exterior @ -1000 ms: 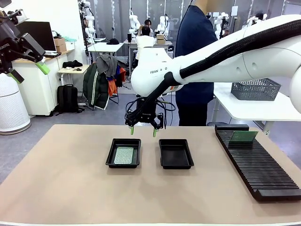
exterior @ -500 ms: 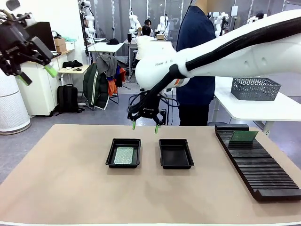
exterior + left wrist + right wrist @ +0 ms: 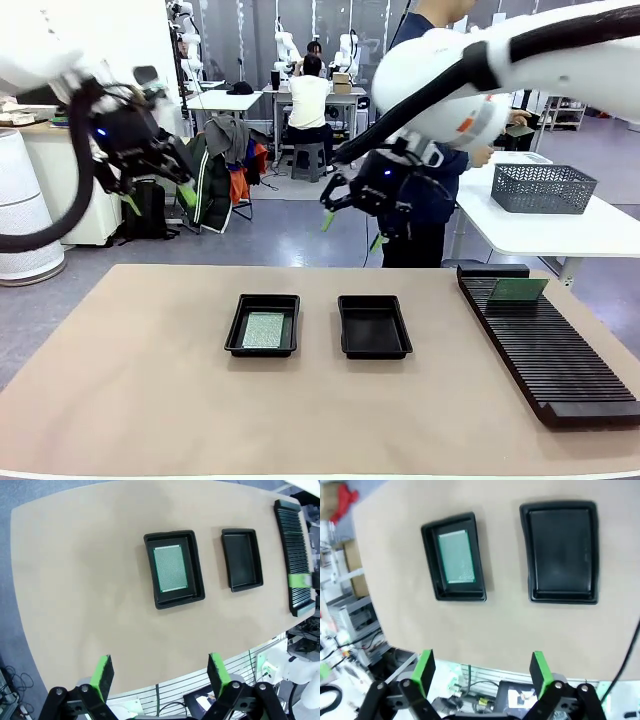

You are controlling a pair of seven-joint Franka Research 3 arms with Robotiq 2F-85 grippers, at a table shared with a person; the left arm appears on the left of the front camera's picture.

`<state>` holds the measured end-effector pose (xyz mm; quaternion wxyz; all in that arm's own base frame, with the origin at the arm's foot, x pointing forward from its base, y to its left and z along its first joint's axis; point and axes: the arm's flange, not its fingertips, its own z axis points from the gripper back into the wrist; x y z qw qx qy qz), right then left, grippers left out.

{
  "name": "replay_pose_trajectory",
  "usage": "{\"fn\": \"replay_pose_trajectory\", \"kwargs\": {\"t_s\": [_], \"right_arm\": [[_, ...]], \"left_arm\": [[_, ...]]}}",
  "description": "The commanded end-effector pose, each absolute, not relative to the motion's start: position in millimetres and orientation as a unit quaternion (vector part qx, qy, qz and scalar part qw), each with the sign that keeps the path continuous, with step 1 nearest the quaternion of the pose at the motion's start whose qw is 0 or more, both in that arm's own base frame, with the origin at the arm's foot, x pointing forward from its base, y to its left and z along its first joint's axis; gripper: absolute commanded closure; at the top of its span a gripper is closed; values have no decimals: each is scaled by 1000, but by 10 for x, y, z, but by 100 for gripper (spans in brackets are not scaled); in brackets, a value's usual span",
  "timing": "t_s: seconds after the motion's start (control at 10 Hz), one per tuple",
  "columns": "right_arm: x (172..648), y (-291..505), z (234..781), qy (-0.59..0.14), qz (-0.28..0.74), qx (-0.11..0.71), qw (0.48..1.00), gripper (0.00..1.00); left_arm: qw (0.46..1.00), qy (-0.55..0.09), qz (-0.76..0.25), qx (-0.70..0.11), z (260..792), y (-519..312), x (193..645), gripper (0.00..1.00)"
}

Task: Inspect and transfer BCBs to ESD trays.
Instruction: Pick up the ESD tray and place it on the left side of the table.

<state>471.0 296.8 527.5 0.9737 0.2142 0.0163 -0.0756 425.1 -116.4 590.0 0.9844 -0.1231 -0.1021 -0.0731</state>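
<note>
Two black ESD trays lie side by side mid-table. The left tray point(image 3: 236, 326) point(image 3: 150, 570) point(image 3: 431, 555) holds one green BCB point(image 3: 263, 329) point(image 3: 170, 568) point(image 3: 457, 556) lying flat. Nothing lies in the right tray point(image 3: 374, 326) point(image 3: 242, 559) point(image 3: 561, 550). Another green BCB point(image 3: 518, 290) point(image 3: 299, 581) stands in the far end of the ribbed rack. My left gripper point(image 3: 158, 200) point(image 3: 159, 667) hangs open and empty, high above the table's left side. High behind the trays, my right gripper point(image 3: 351, 230) point(image 3: 482, 667) is also open and empty.
A long black slotted rack point(image 3: 545, 345) point(image 3: 292, 545) runs along the table's right side. A person in a dark blue top point(image 3: 432, 205) stands at the far edge, one hand near a grey mesh basket point(image 3: 543, 188) on a white side table.
My right gripper has risen from just above the trays and swung up and to the right. My left arm has come in from the far left towards the table.
</note>
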Motion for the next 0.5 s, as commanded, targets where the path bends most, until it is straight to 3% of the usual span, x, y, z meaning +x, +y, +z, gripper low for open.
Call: {"fn": "replay_pose_trajectory", "kwargs": {"t_s": [0.0,0.4], "right_arm": [[4577,2580,5160,14,-81,265,961,0],[4491,2012,5196,4,-120,328,937,0]], "left_arm": [[991,-82,-62,-91,5625,-1383,4430,0],[995,-64,-56,-59,5090,-1751,4594,0]]}}
